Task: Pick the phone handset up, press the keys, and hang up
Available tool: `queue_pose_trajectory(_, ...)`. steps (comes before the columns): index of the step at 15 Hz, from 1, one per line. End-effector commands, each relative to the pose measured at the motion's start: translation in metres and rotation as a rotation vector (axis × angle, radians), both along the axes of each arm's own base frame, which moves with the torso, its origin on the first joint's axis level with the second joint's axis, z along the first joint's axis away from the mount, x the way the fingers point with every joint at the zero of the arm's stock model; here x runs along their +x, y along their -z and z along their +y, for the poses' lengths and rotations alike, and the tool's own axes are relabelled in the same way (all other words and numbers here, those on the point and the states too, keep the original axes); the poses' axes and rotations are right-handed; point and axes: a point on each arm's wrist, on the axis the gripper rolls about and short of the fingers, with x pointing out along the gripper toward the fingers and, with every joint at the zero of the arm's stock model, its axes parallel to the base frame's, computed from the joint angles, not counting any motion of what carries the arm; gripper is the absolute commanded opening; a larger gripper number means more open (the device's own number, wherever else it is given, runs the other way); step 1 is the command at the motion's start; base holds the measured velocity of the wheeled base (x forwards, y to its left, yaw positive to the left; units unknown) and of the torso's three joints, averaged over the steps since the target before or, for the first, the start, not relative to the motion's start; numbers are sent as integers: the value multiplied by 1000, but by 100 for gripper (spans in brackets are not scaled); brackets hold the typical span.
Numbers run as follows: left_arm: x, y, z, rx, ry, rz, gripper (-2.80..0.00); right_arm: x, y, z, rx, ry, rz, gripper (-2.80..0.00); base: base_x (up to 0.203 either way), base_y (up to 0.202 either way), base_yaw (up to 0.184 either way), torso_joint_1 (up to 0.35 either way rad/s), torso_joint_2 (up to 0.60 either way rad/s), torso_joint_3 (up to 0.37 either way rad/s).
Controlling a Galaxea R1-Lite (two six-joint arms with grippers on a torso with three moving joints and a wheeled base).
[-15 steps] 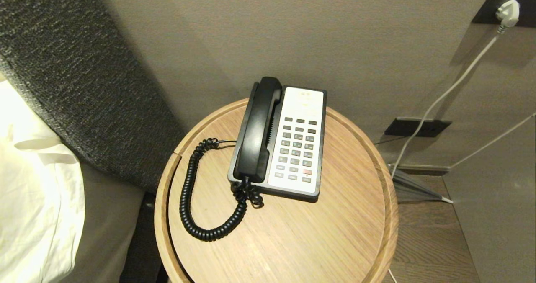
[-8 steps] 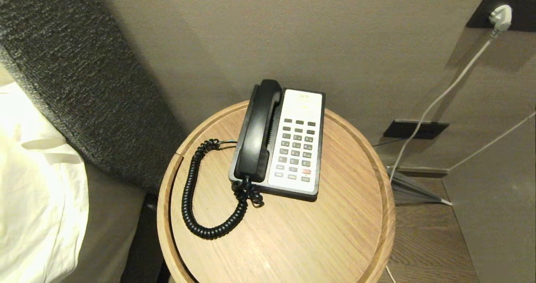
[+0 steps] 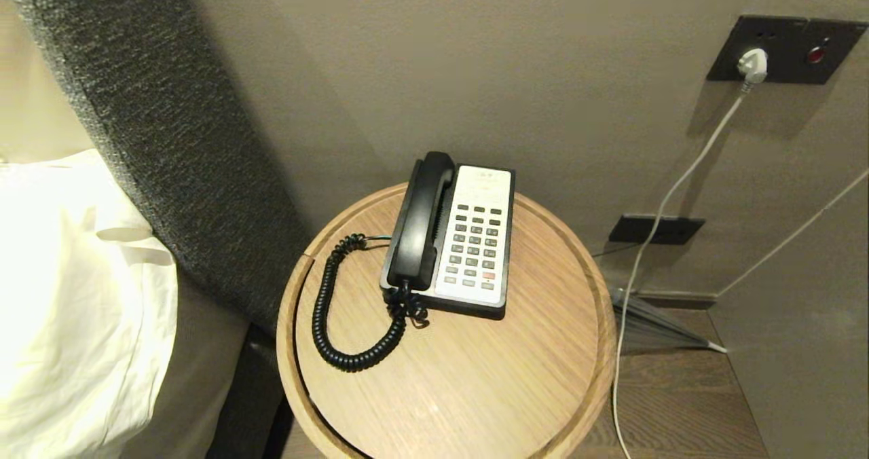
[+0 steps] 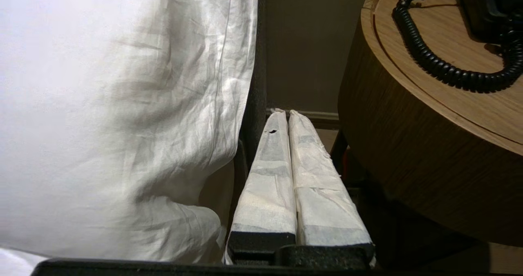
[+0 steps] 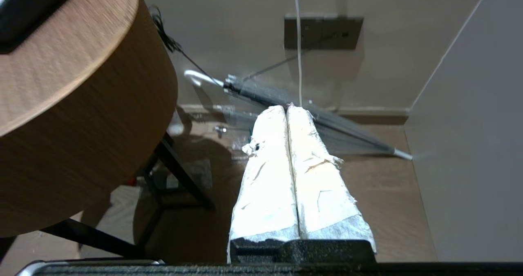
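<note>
The black phone handset rests in its cradle on the left side of the phone's black-and-white base, whose grey keys face up. Its black coiled cord loops over the round wooden table. The cord and the table's side also show in the left wrist view. Neither arm is in the head view. My left gripper hangs shut and empty below the table top, between the bed and the table. My right gripper hangs shut and empty, low beside the table's other side.
A white bed sheet and a dark padded headboard stand left of the table. On the right, a white cable runs from a wall socket down to the floor. A folded umbrella lies on the wooden floor against the wall.
The whole head view has shifted: table and phone sit lower and look smaller, and more of the wall and socket shows. The camera moved; the phone has not moved on the table.
</note>
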Motion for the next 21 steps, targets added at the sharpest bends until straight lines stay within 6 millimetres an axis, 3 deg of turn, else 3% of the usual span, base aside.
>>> queue_pose_trajectory(1,3,11,0,3,-1,41,-280,2,5,0,0,0,22,-280,0,0,0,-1,-6,201)
queue_pose_trajectory(21,3,11,0,3,0,41,-280,2,5,0,0,0,22,-280,0,0,0,2,4,202)
